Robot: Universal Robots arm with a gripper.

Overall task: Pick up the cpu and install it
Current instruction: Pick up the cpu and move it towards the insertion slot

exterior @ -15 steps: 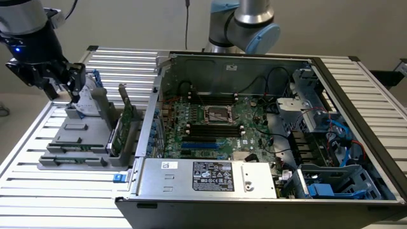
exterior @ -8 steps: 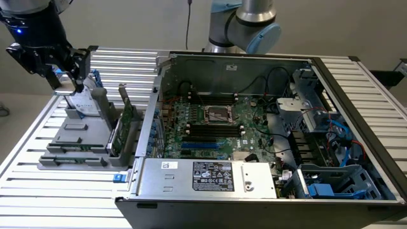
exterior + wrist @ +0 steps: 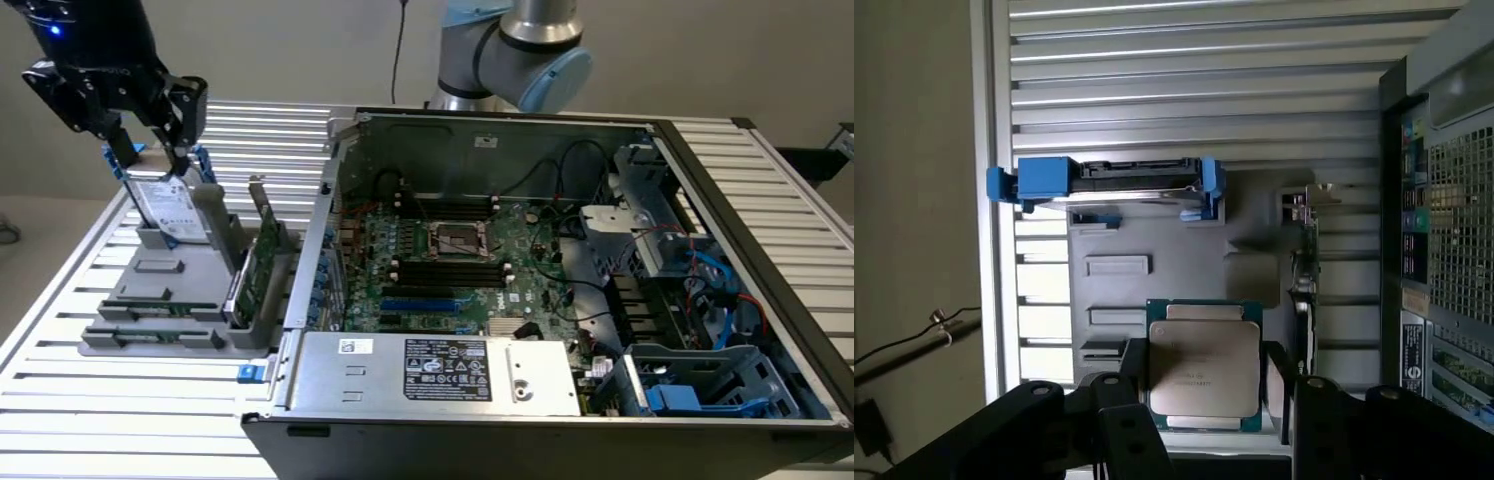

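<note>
Pinching the cpu in the gripper, with the black fingers pressing against two opposite edges of the chip. Holding it flat, with the shiny metal top turned to the wrist camera and a thin green rim showing around it. Hanging with it above the grey holder, not touching it, near a bare square recess in that holder. Going further across the holder and reaching the hard drive with blue handles, standing on edge in its slot at the far end. Seeing beyond it the slatted metal table, and beside the holder a circuit card standing upright.

Hovering, in the exterior view, with the gripper just above the hard drive at the exterior view's left, well apart from the open computer case. Finding inside that case the motherboard, with the dark socket in its metal frame near the middle. Noticing behind the case the arm's grey and blue joint.
</note>
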